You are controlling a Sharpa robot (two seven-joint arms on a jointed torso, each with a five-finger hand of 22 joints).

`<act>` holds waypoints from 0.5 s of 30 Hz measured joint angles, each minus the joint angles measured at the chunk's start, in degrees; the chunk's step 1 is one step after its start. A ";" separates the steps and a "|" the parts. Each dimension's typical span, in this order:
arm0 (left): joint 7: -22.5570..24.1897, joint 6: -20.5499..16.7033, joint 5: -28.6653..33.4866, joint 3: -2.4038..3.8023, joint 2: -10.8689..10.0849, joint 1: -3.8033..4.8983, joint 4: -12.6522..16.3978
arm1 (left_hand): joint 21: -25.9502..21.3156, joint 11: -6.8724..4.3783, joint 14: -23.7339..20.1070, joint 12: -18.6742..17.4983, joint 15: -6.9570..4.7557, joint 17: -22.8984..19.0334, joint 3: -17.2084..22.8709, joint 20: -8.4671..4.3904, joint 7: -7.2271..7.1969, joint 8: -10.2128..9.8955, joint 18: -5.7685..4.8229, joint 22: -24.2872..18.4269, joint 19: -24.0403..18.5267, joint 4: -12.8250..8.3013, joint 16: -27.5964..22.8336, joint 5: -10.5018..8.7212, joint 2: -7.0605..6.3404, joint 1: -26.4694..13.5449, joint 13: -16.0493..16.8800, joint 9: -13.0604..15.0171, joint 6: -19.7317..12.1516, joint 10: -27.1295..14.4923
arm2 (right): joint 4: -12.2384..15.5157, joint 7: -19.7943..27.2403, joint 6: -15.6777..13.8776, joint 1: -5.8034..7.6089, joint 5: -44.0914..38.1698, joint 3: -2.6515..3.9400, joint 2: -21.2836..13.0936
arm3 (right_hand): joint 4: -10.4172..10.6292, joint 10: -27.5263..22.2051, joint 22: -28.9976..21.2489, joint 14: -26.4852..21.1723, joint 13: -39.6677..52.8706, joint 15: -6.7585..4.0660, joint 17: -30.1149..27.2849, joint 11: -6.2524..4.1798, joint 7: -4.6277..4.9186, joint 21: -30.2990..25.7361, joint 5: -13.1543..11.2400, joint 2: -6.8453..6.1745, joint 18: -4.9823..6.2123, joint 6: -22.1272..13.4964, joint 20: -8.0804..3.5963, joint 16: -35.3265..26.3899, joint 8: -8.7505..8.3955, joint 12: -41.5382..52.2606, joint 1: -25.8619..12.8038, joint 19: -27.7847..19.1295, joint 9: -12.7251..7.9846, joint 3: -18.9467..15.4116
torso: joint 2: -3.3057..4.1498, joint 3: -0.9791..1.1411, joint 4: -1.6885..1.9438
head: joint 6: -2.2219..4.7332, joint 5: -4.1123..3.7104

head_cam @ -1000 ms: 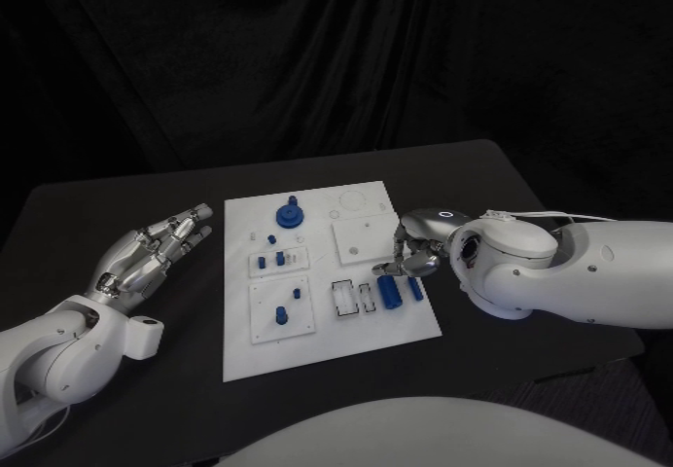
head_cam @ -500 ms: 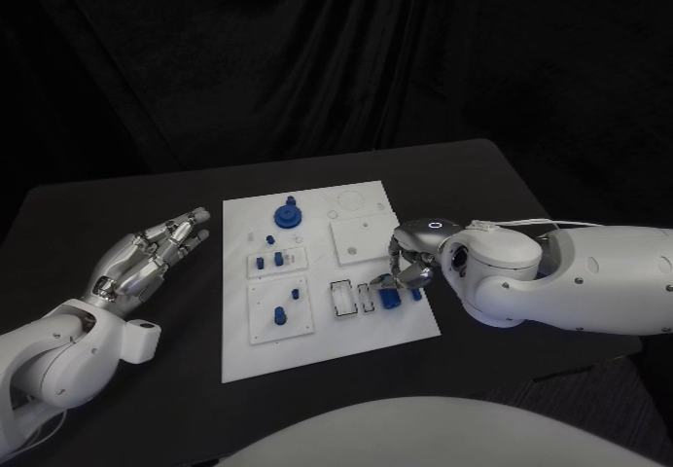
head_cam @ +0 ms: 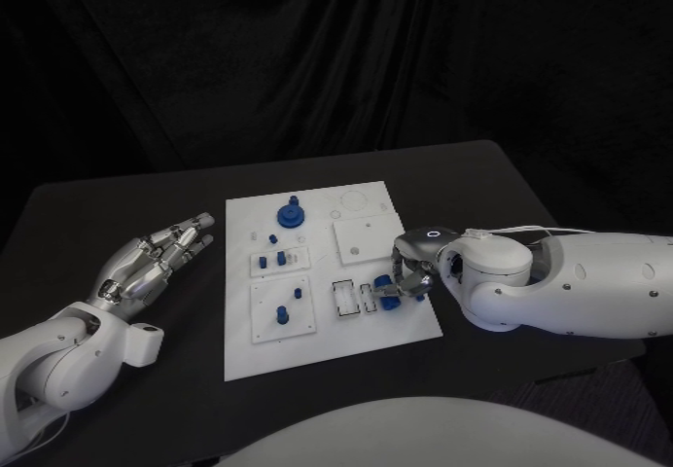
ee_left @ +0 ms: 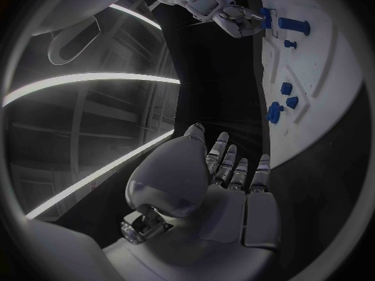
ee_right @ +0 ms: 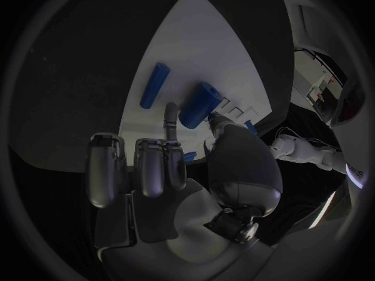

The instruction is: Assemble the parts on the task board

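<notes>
Inspector: Board (head_cam: 326, 331) first. You are looking at the white plate sitting in the middle of the black table (head_cam: 85, 209), with blue pieces standing and lying across it. A round blue knob (head_cam: 289, 214) is standing near its far edge, and small blue pegs (head_cam: 281, 258) are sitting in the square plates on its left half.

Operator: And my right hand?

Inspector: Your right hand (head_cam: 400, 282) is reaching over the board's right edge, down at the row of slots. In the right wrist view, two blue cylinders are lying side by side on the white surface: a thick cylinder (ee_right: 199, 105) and a thin cylinder (ee_right: 155, 85), slightly apart. One finger (ee_right: 170, 120) is stretching toward the thick one, its tip just beside it or touching it; I cannot tell which. The other fingers are curling in above the palm. Whether you are gripping the piece, I cannot tell.

Operator: The left?

Inspector: Your left hand (head_cam: 148, 263) is lying out over the bare table, well left of the board, apart from it. Its fingers (ee_left: 234, 172) are stretching straight and slightly spread, pointing toward the board, and it is holding nothing. The left wrist view is showing the same flat palm, with the board and its blue pieces lying beyond the fingertips.
</notes>
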 measured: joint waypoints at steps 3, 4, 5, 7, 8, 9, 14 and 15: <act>-0.14 0.08 0.00 0.00 -0.09 -0.12 0.01 | 0.00 0.00 0.00 0.00 0.00 0.00 0.00 0.00 0.00 0.00 0.00 -0.07 0.00 0.00 0.00 0.39 0.04 0.45 0.00 0.00 0.00 0.00 | -0.50 -0.03 0.48 -0.58 -0.06 0.00 0.26 | -0.04 0.00 0.02 0.00 0.00 0.00 0.00 0.00 0.00 -0.36 1.73 0.84 0.00 0.00 0.21 -0.28 -0.83 0.00 0.84 -0.21 0.04 0.75 | -0.01 -0.01 -0.01 | 0.00 0.22; -0.19 0.10 0.01 0.00 -0.10 -0.15 0.01 | 0.00 0.00 0.00 0.00 0.00 0.00 0.00 0.00 0.00 0.00 0.00 -0.09 0.00 0.00 0.00 0.39 0.04 0.45 0.00 0.00 0.00 0.00 | -0.59 -0.03 0.59 -0.69 -0.08 0.00 0.32 | -0.07 0.00 0.04 0.00 0.00 0.00 0.00 0.00 0.09 -0.38 2.22 1.04 0.00 0.09 0.21 -0.32 -1.08 0.00 1.04 -0.21 0.06 0.86 | 0.00 -0.02 -0.01 | 0.00 0.27; -0.25 0.13 0.01 0.00 -0.11 -0.18 0.01 | 0.00 0.00 0.00 0.04 0.00 0.00 0.00 0.00 0.00 0.00 0.00 -0.13 0.00 0.00 0.00 0.39 -0.05 0.54 0.00 0.00 0.00 0.00 | -0.68 -0.04 0.66 -0.79 -0.11 0.01 0.40 | -0.07 0.00 0.05 0.00 0.00 0.00 0.00 0.00 0.20 -0.38 2.66 1.28 0.00 0.20 0.22 -0.32 -1.19 0.00 1.29 -0.21 0.21 0.86 | -0.01 -0.02 -0.02 | 0.00 0.30; -0.38 0.20 0.01 0.01 -0.11 -0.24 0.01 | 0.00 0.00 0.13 0.23 0.12 0.00 0.00 0.09 0.00 0.23 0.00 -0.16 -0.09 0.00 0.00 0.72 0.06 1.09 0.00 0.00 0.00 0.00 | -0.86 -0.04 0.68 -0.97 -0.22 0.15 0.59 | -0.09 0.00 0.05 0.00 0.00 0.00 0.00 0.00 0.20 -0.38 4.23 1.71 0.00 0.22 0.21 -0.32 -1.63 0.00 2.50 -0.21 0.45 1.68 | -0.01 -0.03 -0.04 | 0.00 0.32; -0.44 0.22 0.01 0.01 -0.12 -0.27 0.01 | 0.00 0.00 0.21 0.23 0.21 0.00 0.00 0.21 0.00 0.23 0.00 -0.18 -0.21 0.00 0.00 0.72 -0.04 1.19 0.00 0.00 0.00 0.00 | -0.91 -0.04 0.68 -1.03 -0.26 0.18 0.67 | -0.15 0.00 0.04 0.00 0.00 0.00 0.00 0.00 0.29 -0.38 4.77 1.65 0.00 0.31 0.21 -0.55 -1.88 0.00 2.89 -0.21 0.49 1.89 | -0.01 -0.03 -0.05 | 0.00 0.32; -0.52 0.24 0.01 0.02 -0.12 -0.31 0.01 | 0.00 0.02 0.21 0.23 0.21 0.00 0.00 0.22 0.00 0.23 0.00 -0.18 -0.21 0.00 0.00 0.91 -0.01 1.45 0.00 0.00 0.00 -0.02 | -0.95 -0.04 0.67 -1.09 -0.31 0.21 0.75 | -0.09 0.09 0.04 0.11 -0.01 0.24 0.00 0.09 0.31 -0.69 5.70 1.72 0.01 0.33 0.21 -0.55 -2.22 0.00 3.42 -0.21 0.56 2.02 | -0.03 -0.03 -0.05 | 0.00 0.32; -0.80 0.33 0.02 0.02 -0.15 -0.45 0.01 | 0.00 0.37 0.21 0.23 0.20 0.00 0.00 0.43 0.00 0.23 0.01 -0.25 0.01 0.00 0.00 1.31 -0.12 1.94 0.00 0.00 0.00 -0.04 | -0.96 0.00 0.45 -1.26 -0.07 0.27 0.89 | -0.28 0.20 0.04 -0.04 -0.01 0.39 -0.01 0.22 0.60 -0.94 11.36 1.71 0.00 0.63 0.37 -0.92 -3.80 0.00 5.93 -0.05 0.89 3.47 | -0.14 -0.03 -0.02 | 0.00 0.12; -0.85 0.34 0.02 0.01 -0.17 -0.47 0.01 | 0.00 0.37 0.21 0.23 0.20 0.00 0.00 0.43 0.00 0.23 0.00 -0.25 0.01 0.00 0.00 1.60 0.12 2.17 0.00 0.00 0.00 -0.04 | -0.96 0.01 0.33 -1.27 0.13 0.28 0.90 | -0.29 0.20 0.04 0.00 -0.01 0.45 0.00 0.22 0.59 -0.94 13.12 1.70 0.00 0.65 0.42 -0.92 -4.02 0.00 6.85 -0.01 0.91 3.86 | -0.15 -0.02 -0.02 | 0.00 0.12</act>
